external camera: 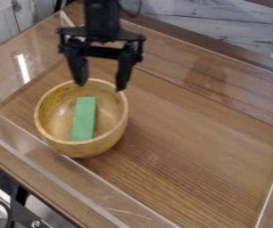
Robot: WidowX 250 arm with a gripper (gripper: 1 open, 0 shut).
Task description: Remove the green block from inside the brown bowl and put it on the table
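Spread wide and gripping nothing, the gripper (100, 74) hung from a black arm (101, 15) that came down from the top edge of the view, pointing straight down. Its 2 dark fingers (75, 66) stood well apart, one on either side of a black crossbar, with their tips above the far rim of the bowl and clear air between them. Neither finger touched the bowl or the block.

Beneath everything lay the table (186, 134), a broad brown wood-grain surface that filled most of the view. Low clear walls (55, 174) ran along its edges, catching pale glare at the near left and along the back.

On the left part of the table sat the brown bowl (112, 127), round, light-coloured wood with thick walls and a smooth rim. It stood upright and was separate from the clear walls.

Inside the bowl rested the green block (84, 118), a flat, long bar of plain green. It lay along the bottom of the bowl, running from the near side toward the far side, slightly left of centre. The block sat below and a little nearer the camera than the fingertips.
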